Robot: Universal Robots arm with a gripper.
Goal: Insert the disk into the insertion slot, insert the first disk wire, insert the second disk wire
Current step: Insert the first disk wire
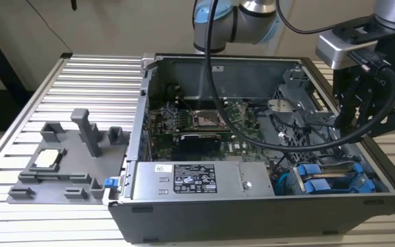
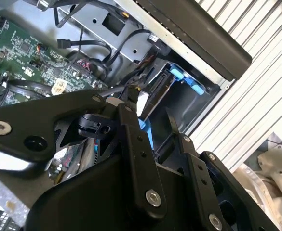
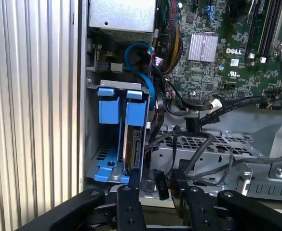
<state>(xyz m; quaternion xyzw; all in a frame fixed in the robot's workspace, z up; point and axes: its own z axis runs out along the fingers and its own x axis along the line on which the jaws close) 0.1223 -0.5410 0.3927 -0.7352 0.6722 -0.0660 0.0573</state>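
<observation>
Already seated — disk [image 3: 133, 139], gripper [image 3: 157, 182] near.

Slatted alu table [image 1: 94, 77]. 2 things on it: open PC case [image 1: 252, 224], plus grey fixture tray [image 1: 64, 172] beside it.

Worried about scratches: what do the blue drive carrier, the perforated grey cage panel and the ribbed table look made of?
Bright blue drive carrier: probably moulded plastic, uniform colour, soft sheen. Perforated grey cage panel: seemingly stamped sheet steel, dull finish, punched holes, folded edges. Ribbed silver table: likely extruded aluminium, satin, even parallel ridges.
</observation>
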